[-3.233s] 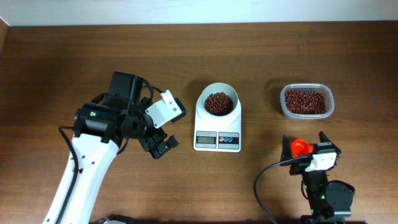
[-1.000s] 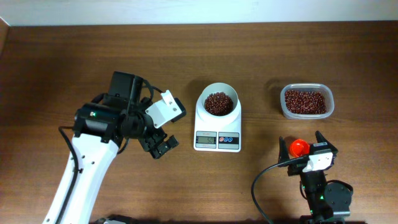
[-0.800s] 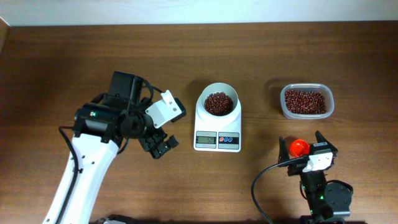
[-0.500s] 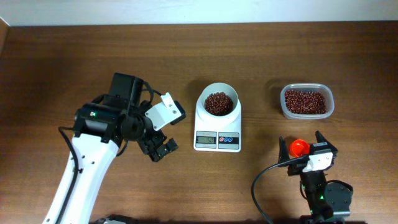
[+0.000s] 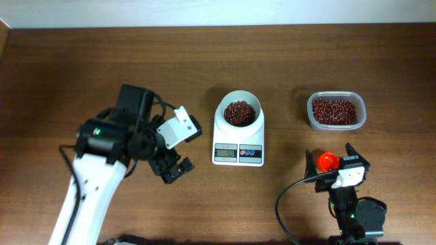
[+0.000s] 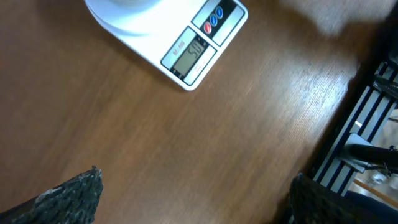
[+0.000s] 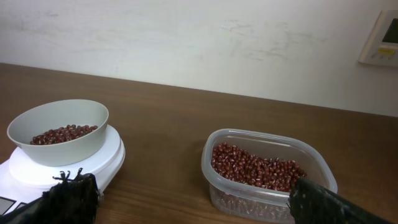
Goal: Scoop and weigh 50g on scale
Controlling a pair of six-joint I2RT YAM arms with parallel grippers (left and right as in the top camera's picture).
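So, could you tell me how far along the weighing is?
Done, apparently: beans lie in the bowl on the scale, whose display shows a reading. In hand: nothing; the left gripper and right gripper both have open jaws. Left: perhaps only confirming the reading; the tub holds spare beans.

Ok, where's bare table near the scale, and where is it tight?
Free: the wood strip between the scale and the clear plastic tub; the wide stretch behind both; the front patch between the scale and the right gripper. Tight: left of the scale, where the open left gripper hangs close.
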